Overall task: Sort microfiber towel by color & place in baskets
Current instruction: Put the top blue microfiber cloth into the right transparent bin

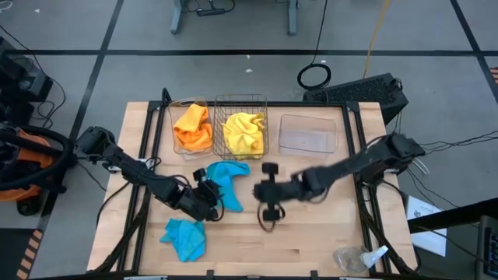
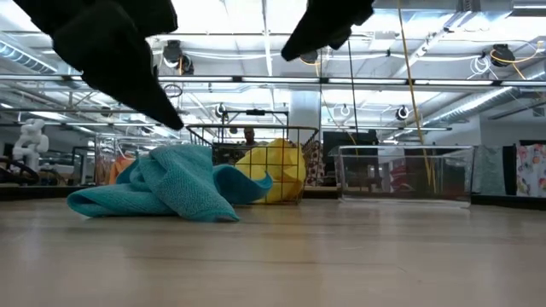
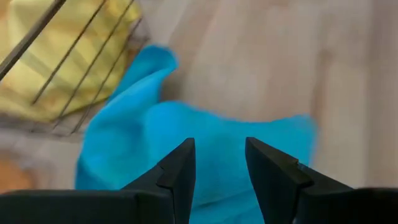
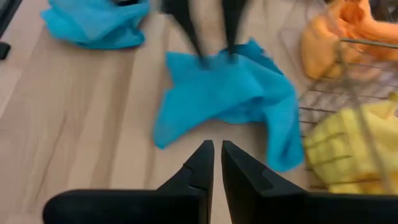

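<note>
A blue towel [image 1: 227, 180] lies crumpled on the table in front of the wire-mesh basket [image 1: 241, 101]; it also shows in the low view [image 2: 171, 183] and the right wrist view [image 4: 230, 93]. My left gripper [image 1: 208, 189] [image 3: 219, 146] is open just above its left part, and the low view shows a small gap between fingertip and cloth. My right gripper [image 1: 263, 193] [image 4: 217, 146] is shut over bare wood to the towel's right. The mesh basket holds a yellow towel [image 1: 243, 132]. The left clear tub [image 1: 174, 124] holds an orange towel [image 1: 192, 127]. The right clear tub [image 1: 307, 132] holds nothing.
A second blue towel [image 1: 185, 237] lies crumpled near the table's near edge, left of centre. A clear bottle sits at the near right corner. Bare wood shows between the towels and along the near right of the table [image 1: 311, 233].
</note>
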